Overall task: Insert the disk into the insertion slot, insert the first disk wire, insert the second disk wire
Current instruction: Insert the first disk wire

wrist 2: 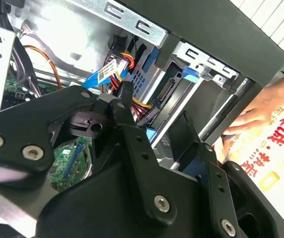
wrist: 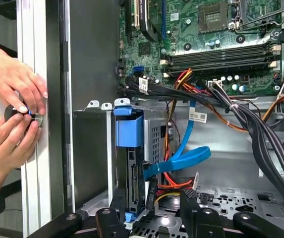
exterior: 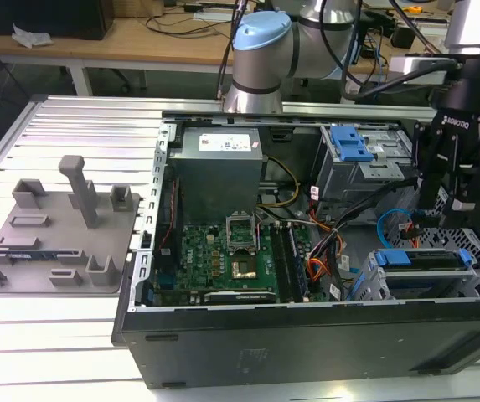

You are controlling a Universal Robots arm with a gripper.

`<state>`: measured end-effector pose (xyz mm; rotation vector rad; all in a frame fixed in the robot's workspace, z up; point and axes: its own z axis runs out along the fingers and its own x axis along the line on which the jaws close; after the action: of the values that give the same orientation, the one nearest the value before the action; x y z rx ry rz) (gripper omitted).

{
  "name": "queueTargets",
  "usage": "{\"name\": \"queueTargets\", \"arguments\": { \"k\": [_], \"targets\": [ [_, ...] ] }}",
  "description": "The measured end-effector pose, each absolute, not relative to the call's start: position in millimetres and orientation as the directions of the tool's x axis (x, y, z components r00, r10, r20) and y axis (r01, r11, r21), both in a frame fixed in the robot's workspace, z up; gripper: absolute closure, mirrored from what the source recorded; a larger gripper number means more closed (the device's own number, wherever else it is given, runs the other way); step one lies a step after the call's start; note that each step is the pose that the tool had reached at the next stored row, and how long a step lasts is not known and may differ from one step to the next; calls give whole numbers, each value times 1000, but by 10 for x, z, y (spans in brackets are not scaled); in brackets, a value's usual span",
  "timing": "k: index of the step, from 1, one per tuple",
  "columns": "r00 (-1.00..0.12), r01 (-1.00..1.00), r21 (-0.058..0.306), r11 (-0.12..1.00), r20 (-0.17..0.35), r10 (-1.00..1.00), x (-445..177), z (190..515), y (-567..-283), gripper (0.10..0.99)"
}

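**Desk:** Where is the disk?

**Me:** I see the disk already down in the insertion slot. Its blue carrier stands between the grey walls, and its connector edge faces my arm. In the exterior view it lies in the cage at the corner of the computer case, on the exterior view's right.

**Desk:** And the tool?

**Me:** My tool is released. Its two black fingers stand apart, just beside the disk's connector edge. The first disk wire, the orange-red bundle, runs through the gap between them. In the second wrist view I see its black plug between the fingers, but I cannot tell whether either finger touches it.

**Desk:** The blue cable?

**Me:** The second disk wire loops beside the perforated wall, and its flat run comes across to the disk's edge. I cannot tell whether its plug is seated.

**Desk:** Anything else near you?

**Me:** A person's hands are close together just outside the case wall. A grey fixture plate lies on the counter, on the exterior view's left and well apart from my tool.
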<state>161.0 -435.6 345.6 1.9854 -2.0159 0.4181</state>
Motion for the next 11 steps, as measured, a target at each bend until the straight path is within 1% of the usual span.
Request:
{"name": "queueTargets", "arguments": {
  "k": [1,3,6,11],
  "targets": [
    [-20,-1000,-20,13,395,-918,1576,3452,-4356,525],
    [-36,-998,-61,13,400,-916,1520,3446,-4356,525],
    [-52,-995,-98,12,410,-911,1487,3444,-4354,525],
    [-68,-991,-137,11,421,-905,1428,3426,-4336,525]
  ]
}}
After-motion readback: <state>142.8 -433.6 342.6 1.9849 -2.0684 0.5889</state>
